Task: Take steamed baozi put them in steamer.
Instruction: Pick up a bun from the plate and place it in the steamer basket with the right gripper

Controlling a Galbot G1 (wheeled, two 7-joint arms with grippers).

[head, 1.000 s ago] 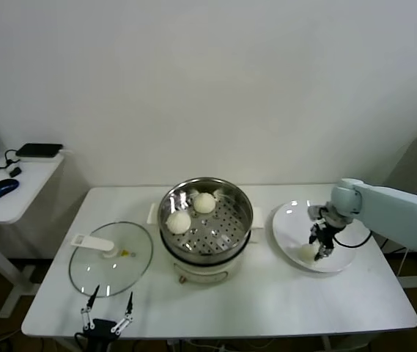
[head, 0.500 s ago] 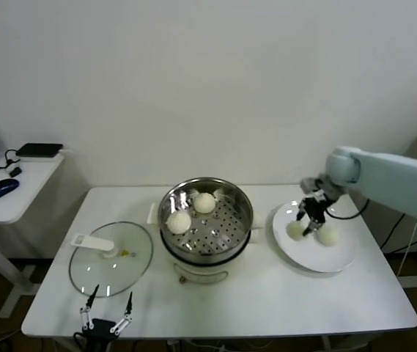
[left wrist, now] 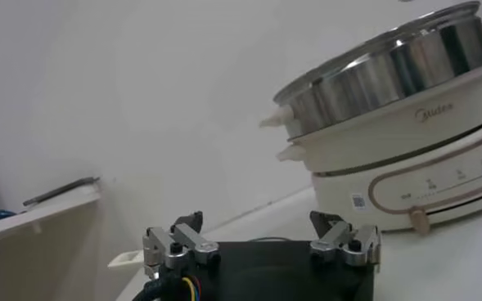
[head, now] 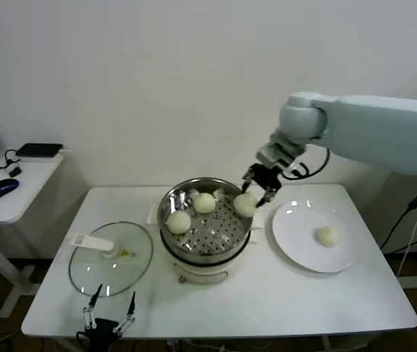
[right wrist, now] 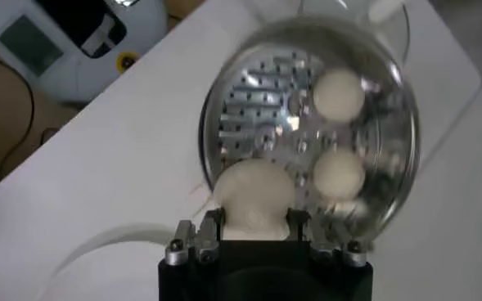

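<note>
While the left gripper (head: 108, 312) idles open-fingered by the surface's front edge, the right gripper (head: 256, 192) clamps a baozi (head: 245, 204) above the steamer (head: 206, 220) rim, apparently to drop it inside.

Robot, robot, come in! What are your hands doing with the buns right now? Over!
Right gripper shut on baozi over steamer rim. Left gripper open, parked at table's near edge. Nothing in the way.

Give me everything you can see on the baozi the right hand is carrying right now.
The carried baozi is a smooth, round, pale cream bun, whole and undented as far as shows. It is pinched between the fingers of the right hand, which is shut on it, held above the right inner edge of the steamer. It touches only the fingers, not the perforated tray or the other buns.
</note>
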